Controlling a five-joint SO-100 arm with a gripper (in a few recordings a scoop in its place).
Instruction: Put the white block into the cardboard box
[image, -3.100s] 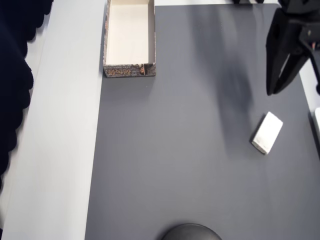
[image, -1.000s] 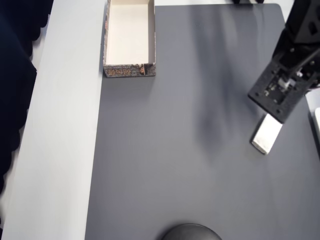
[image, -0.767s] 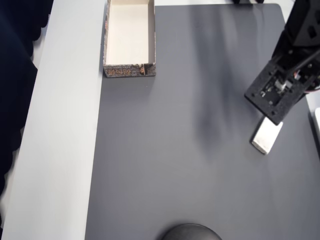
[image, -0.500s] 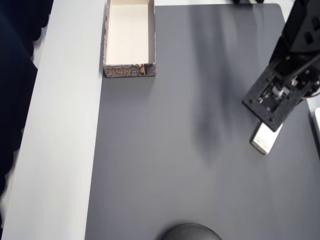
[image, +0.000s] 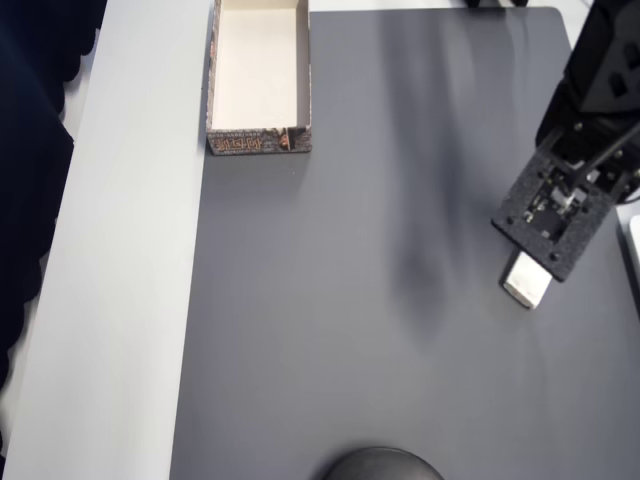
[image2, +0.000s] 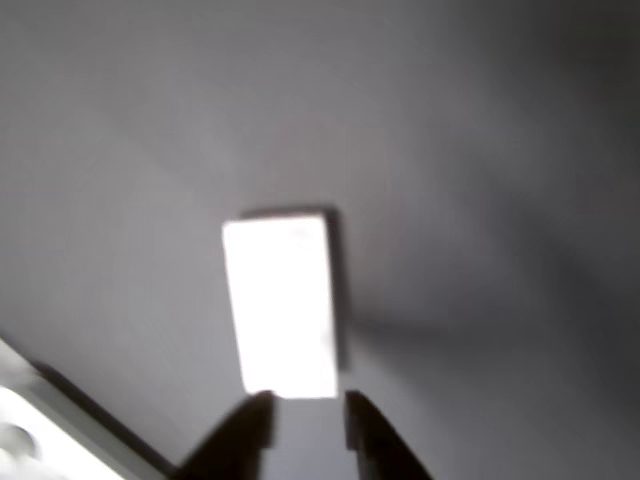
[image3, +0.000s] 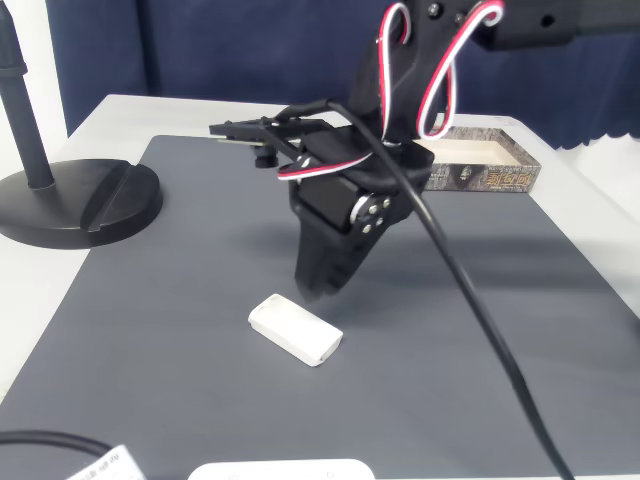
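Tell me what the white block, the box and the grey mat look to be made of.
White block: probably smooth plastic, with rounded edges and an even sheen. Cardboard box: thin card, cream inside, printed brown pattern outside. Grey mat: matte, possibly rubber or vinyl.

This looked like a robotics lab or test bench rather than a home: a white bench (image3: 90, 115) carried a plain dark grey mat (image: 380, 300) laid out as a bare working surface. A black round-based stand (image3: 70, 200) with an upright pole stood at the mat's corner in the fixed view, and a dark blue curtain (image3: 230, 50) hung as a backdrop behind the bench. The black arm (image3: 350, 190) showed exposed servo motors and loose red, white and black wiring (image3: 440, 60).
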